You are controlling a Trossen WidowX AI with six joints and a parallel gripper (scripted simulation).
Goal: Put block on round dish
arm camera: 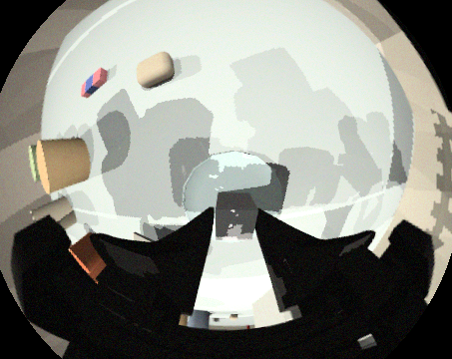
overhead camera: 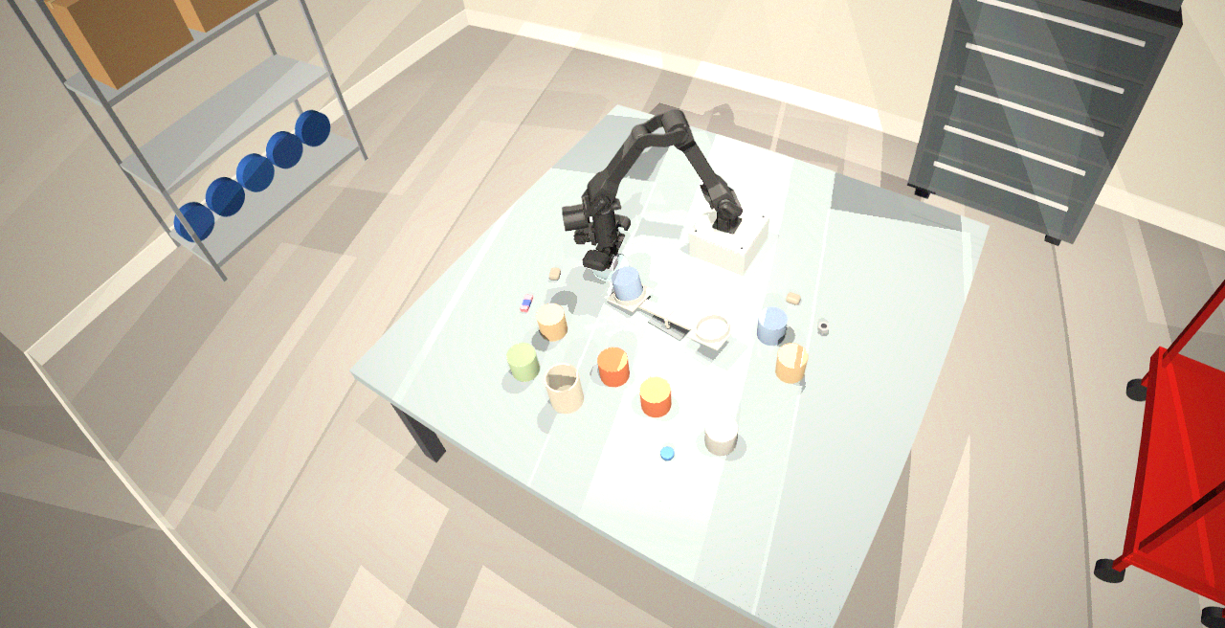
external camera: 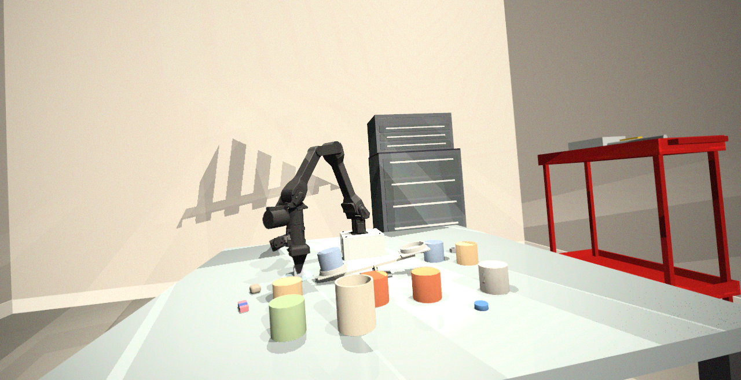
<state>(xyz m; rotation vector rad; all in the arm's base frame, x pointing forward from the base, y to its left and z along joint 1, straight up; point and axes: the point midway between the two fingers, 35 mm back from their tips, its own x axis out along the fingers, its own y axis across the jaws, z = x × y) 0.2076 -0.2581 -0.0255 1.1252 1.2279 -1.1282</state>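
My gripper [overhead camera: 596,262] [external camera: 300,267] [arm camera: 233,211] is low over the pale round dish [arm camera: 202,182], left of the balance [overhead camera: 665,318]. Its fingers stand slightly apart. The small grey block [arm camera: 237,209] lies between them on the dish. One blue cup [overhead camera: 627,283] [external camera: 330,259] stands on the balance's left pan, which is tipped down. The right pan [overhead camera: 710,328] [external camera: 413,247] is bare and raised. The other blue cup [overhead camera: 771,325] [external camera: 434,251] stands on the table to the right of the balance.
Several other cups stand in front of the balance: tan [overhead camera: 552,322], green [overhead camera: 523,361], open beige [overhead camera: 564,388], orange [overhead camera: 612,366]. A pink-and-blue eraser [overhead camera: 525,303] [arm camera: 94,82] and a tan lump [overhead camera: 555,273] [arm camera: 154,70] lie left of the dish. The arm's white base [overhead camera: 727,242] stands behind the balance.
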